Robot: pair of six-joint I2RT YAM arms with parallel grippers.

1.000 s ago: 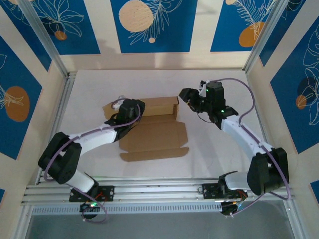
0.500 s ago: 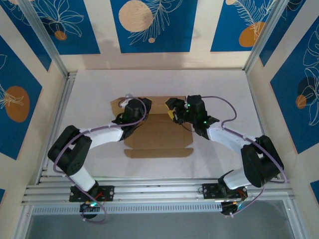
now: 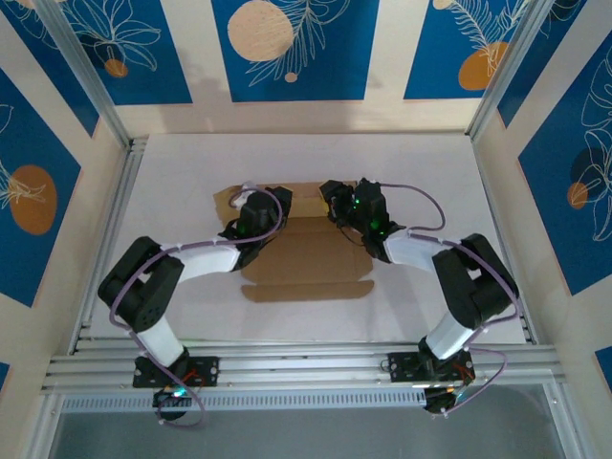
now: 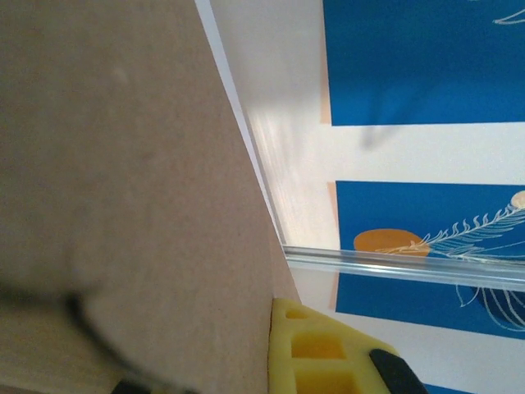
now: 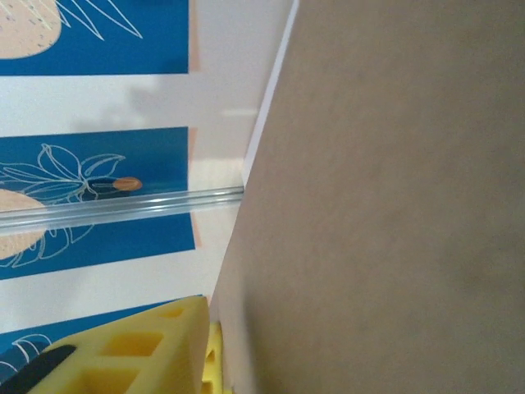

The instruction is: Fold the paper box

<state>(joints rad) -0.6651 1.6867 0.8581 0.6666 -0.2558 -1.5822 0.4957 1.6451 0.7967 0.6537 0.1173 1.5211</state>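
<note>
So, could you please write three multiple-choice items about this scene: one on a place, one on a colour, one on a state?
1. Where does the paper box lie?
A. Near the middle of the table
B. In the far left corner
C. On the metal rail at the near edge

2. What colour is the left finger beside the cardboard?
A. Red
B. Green
C. Yellow

3. How is the near flap of the box?
A. Folded shut over the box
B. Lying flat on the table
C. Torn off and set aside

Answers:
1 A, the top view shows bare table on every side of the box.
2 C, the left wrist view shows a yellow block at the cardboard's edge.
3 B, the flap spreads flat toward the arm bases, still joined to the sheet.
</note>
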